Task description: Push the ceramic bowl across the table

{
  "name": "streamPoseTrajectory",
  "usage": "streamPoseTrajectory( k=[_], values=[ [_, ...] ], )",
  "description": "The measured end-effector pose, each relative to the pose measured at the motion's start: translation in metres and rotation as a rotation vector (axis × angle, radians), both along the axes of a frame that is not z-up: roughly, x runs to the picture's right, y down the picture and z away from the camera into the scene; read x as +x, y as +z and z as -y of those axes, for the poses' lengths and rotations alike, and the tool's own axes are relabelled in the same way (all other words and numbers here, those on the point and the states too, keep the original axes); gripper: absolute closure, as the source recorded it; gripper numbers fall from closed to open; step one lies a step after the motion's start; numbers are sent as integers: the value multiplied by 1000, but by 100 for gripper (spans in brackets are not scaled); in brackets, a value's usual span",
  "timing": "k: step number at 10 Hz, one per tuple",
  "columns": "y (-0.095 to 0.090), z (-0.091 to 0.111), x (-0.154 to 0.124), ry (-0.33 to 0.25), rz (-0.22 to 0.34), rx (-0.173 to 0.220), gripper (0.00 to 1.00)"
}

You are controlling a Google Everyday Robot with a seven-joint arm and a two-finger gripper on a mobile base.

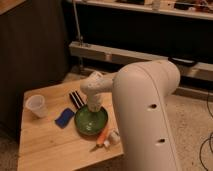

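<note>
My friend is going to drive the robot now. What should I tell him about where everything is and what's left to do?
Hand: down over the ceramic bowl, at its far rim.
Ceramic bowl: near the middle of the table, toward the right edge, upright.
Nearby: plastic cup at the left, blue object just left of the bowl, dark striped object behind it, orange-and-white item at its front right.
Done: hand has reached the bowl.
Left: push the bowl across the table, probably steering clear of the neighbours.
</note>
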State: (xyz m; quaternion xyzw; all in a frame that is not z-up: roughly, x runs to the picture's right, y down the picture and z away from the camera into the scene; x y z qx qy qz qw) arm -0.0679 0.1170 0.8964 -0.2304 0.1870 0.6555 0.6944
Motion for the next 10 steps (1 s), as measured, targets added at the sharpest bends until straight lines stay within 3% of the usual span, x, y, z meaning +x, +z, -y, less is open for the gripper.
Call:
streamPoseTrajectory(
  k=[3,10],
  values=[
    [-4,15,7,12,9,34,100],
    [14,28,16,7,8,46,100]
  ],
)
